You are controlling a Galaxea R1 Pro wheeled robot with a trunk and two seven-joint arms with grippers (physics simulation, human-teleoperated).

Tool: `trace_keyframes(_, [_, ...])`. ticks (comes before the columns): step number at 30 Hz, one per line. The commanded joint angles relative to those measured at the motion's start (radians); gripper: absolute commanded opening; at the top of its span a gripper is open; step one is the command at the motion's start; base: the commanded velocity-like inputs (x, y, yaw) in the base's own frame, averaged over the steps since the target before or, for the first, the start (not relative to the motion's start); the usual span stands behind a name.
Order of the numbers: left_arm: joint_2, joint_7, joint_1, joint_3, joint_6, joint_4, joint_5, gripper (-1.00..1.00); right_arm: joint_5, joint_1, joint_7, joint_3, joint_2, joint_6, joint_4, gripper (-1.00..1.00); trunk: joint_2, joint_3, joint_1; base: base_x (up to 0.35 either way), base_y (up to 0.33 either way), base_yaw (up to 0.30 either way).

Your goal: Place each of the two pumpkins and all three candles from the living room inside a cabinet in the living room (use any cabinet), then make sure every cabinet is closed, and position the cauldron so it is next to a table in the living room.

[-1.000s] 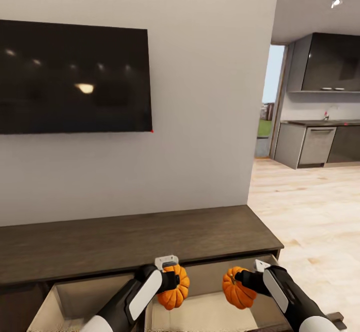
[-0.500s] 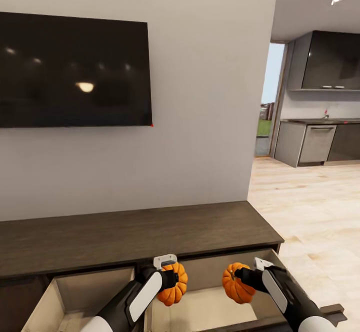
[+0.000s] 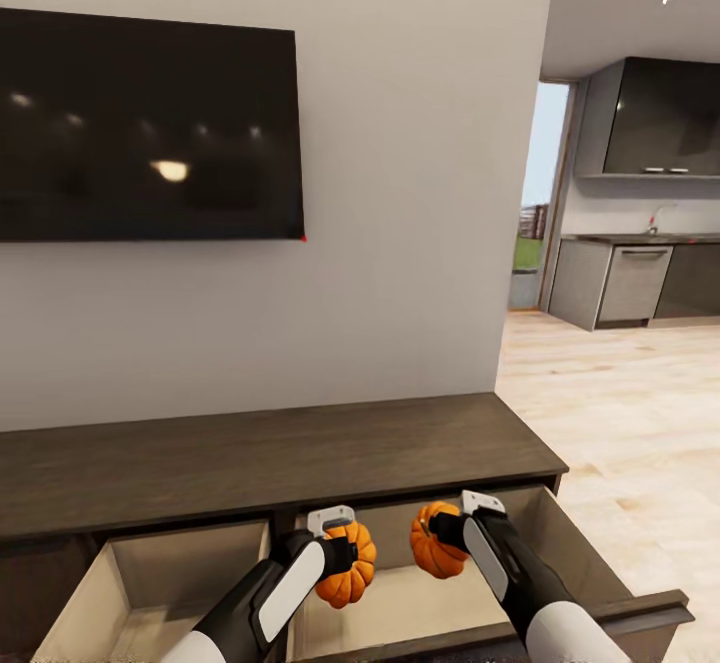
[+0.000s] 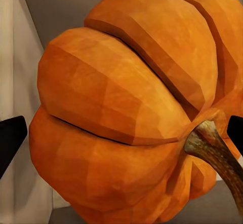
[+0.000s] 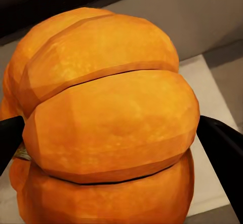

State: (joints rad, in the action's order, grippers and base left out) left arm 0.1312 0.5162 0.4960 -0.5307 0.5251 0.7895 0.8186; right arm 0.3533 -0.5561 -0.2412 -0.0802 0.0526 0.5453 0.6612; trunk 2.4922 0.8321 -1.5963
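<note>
Pumpkins hang over the open right drawer of the cabinet in the head view: left hand grasps one pumpkin at 6 o'clock, right hand grasps the other just beside it toward 5. Left wrist view: orange ribs, brown stem, dark fingertips flanking. Right wrist view: second pumpkin between fingertips, pale drawer floor beneath

Head camera looks forward and down from above the open cabinet; each wrist camera sits very close behind its pumpkin — both pumpkins also appear in the head view.
</note>
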Motion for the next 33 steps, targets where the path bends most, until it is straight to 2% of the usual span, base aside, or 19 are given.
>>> trace_keyframes(1, [-0.001, 0.010, 0.001, -0.003, 0.000, 0.002, 0.010, -1.00, 0.009, -0.001, -0.011, -0.004, 0.000, 0.002, 0.002, -1.00, 0.008, 0.004, -0.004, 0.000, 0.000, 0.000])
trace_keyframes(9, [-0.001, 0.020, 0.001, -0.003, 0.002, 0.004, 0.010, -1.00, 0.009, -0.002, -0.012, -0.004, 0.001, 0.006, 0.000, -1.00, 0.010, 0.035, -0.007, 0.000, 0.000, 0.000])
trace_keyframes(33, [0.002, 0.029, 0.001, -0.003, 0.013, 0.008, 0.013, -1.00, 0.009, -0.002, -0.012, -0.004, 0.002, 0.007, 0.000, -1.00, 0.010, 0.035, -0.007, 0.000, 0.000, 0.000])
